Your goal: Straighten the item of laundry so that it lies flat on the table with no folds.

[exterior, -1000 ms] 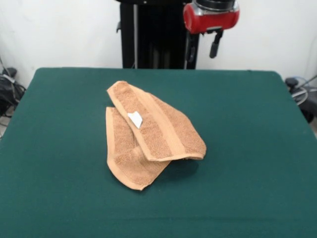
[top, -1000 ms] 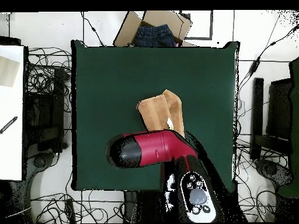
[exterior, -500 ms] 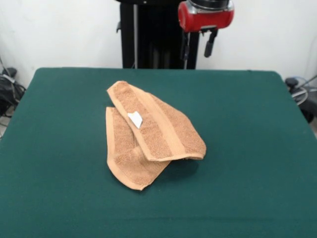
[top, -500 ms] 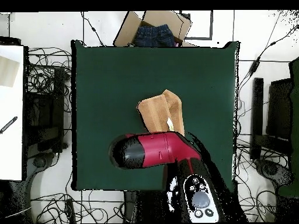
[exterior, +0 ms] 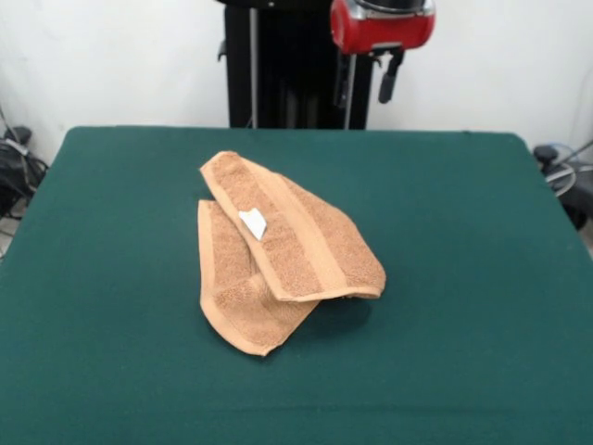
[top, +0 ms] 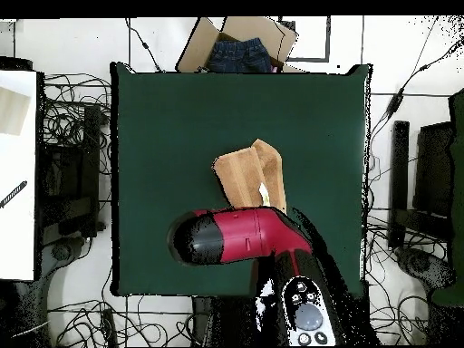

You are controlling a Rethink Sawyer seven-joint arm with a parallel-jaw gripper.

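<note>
First, in the front view, we see the table (exterior: 463,278), covered in dark green cloth, filling most of the picture, with the light orange-brown towel (exterior: 283,250) lying a little left of its middle. We find the towel folded over itself: an upper layer runs diagonally from the far left down toward the near right, showing a paler woven border band along its length, and a lower layer sticks out beneath it toward the near left, ending in a rounded corner. We notice a small white tag (exterior: 252,222) on the upper layer near its left edge. Behind the table, at the top of the picture, we see the black pedestal (exterior: 278,65) and the red end of the arm (exterior: 382,26); the gripper (exterior: 367,78) hangs below it, high above the far edge of the table and well apart from the towel, its two dark fingers spread with a clear gap and nothing between them. Next, in the overhead view, we see the towel (top: 245,172) near the centre of the table (top: 163,118), and the red and black arm (top: 240,236) reaching across the table's lower part, covering the towel's near end. Beyond the table's top edge we see a cardboard box (top: 237,43) holding dark blue cloth, and tangled cables on the floor (top: 77,109).
</note>
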